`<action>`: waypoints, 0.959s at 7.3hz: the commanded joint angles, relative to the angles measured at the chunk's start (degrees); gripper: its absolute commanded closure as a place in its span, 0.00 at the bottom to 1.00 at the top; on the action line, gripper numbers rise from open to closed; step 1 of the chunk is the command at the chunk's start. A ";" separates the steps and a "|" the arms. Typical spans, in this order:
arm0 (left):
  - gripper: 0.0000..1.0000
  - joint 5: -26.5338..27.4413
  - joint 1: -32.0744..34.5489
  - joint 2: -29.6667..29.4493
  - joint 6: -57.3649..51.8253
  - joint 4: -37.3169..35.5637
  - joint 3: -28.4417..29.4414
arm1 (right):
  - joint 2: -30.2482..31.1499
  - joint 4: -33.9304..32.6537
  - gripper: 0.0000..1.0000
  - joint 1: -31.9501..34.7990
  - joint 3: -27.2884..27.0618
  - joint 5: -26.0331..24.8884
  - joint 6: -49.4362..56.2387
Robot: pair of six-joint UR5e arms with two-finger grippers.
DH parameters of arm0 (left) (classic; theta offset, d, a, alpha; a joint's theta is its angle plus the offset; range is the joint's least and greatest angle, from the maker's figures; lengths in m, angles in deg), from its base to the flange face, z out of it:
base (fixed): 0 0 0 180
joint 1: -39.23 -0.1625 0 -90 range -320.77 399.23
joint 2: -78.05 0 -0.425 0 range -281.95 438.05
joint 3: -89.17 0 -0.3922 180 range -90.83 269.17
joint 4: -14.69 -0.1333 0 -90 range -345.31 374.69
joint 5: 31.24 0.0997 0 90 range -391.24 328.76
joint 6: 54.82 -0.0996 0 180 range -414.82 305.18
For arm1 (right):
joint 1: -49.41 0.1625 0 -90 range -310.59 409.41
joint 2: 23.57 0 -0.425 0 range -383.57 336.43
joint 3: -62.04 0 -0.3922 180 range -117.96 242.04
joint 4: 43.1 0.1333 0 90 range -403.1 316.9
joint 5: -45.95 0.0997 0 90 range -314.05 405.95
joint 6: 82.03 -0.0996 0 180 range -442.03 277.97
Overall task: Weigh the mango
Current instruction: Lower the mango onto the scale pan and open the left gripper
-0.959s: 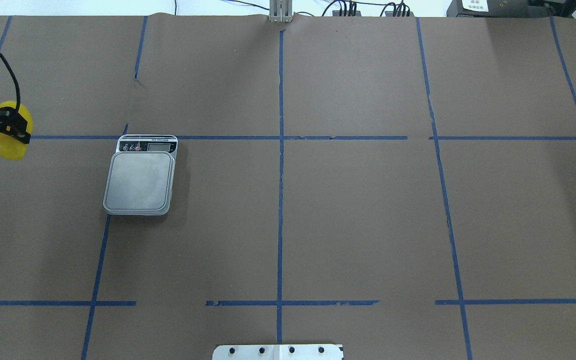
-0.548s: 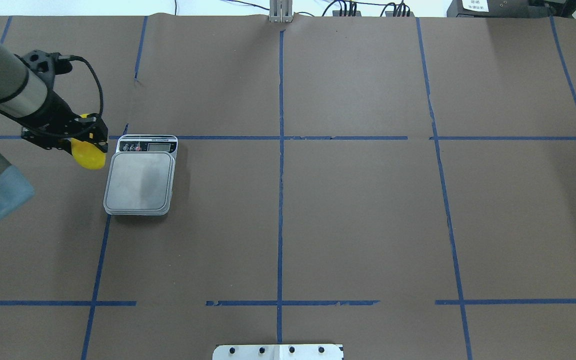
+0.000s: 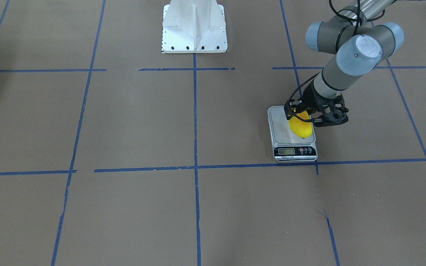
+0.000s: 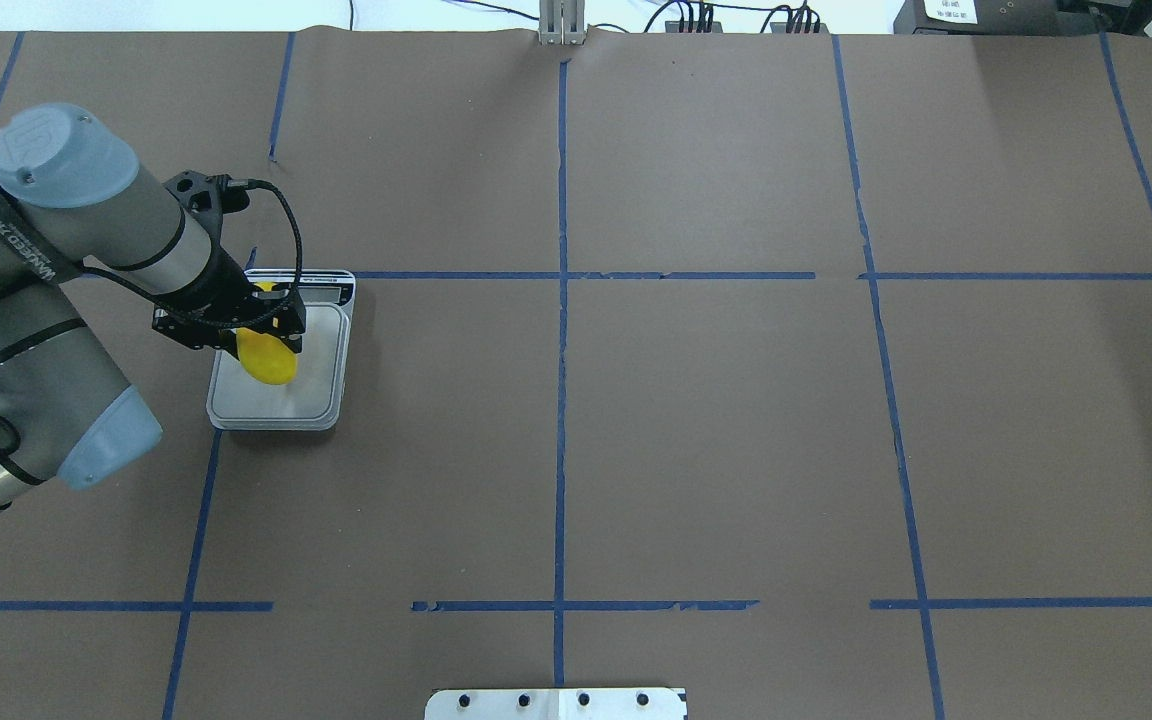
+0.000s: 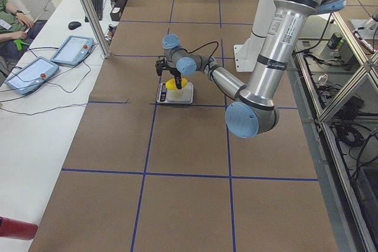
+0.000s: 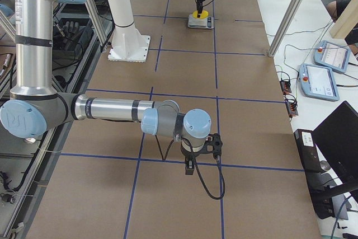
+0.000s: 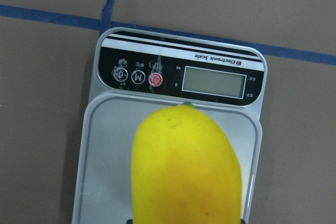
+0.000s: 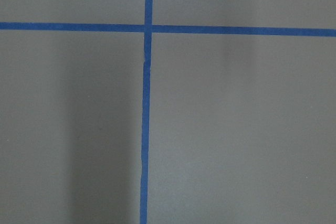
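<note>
Item: smooth, bright-yellow oblong mango (image 4: 268,362), clamped in your left hand (image 4: 266,335), over the grey flat digital scale (image 4: 322,398). Lower it to mid-platform, clear of the display (image 7: 212,81), and release gently. Right hand (image 6: 205,145): fingers apart.

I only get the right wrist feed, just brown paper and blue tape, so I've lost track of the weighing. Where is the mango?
Observer: The left claw holds the yellow oblong mango over the platform of the flat grey scale.
Operator: Any reading?
Observer: The left wrist view shows the scale's display with no digits I can read.
Operator: And my right claw?
Observer: The right claw hangs over bare paper, far from the scale; it is open.
</note>
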 commanded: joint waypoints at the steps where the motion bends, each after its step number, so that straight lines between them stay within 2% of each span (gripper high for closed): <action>1: 0.72 0.50 -0.44 0.02 -0.39 2.39 1.78 | 0.00 -0.05 0.00 0.00 0.00 0.00 0.00; 2: 0.13 0.50 -0.44 0.46 -0.31 4.05 1.96 | 0.09 -0.05 0.00 0.00 0.00 0.00 0.00; 3: 0.00 0.59 -0.44 0.55 -0.40 4.16 1.87 | 0.00 -0.05 0.00 0.00 0.00 0.00 0.00; 4: 0.00 0.76 -0.01 0.64 -0.48 4.07 1.09 | 0.00 -0.05 0.00 0.00 0.00 0.00 0.00; 6: 0.00 0.15 7.60 1.07 -5.98 1.63 -2.50 | 0.00 -0.05 0.00 0.00 0.00 0.00 0.00; 7: 0.00 0.06 11.47 1.42 -12.03 -3.61 -4.79 | 0.00 -0.05 0.00 0.00 0.00 0.00 0.00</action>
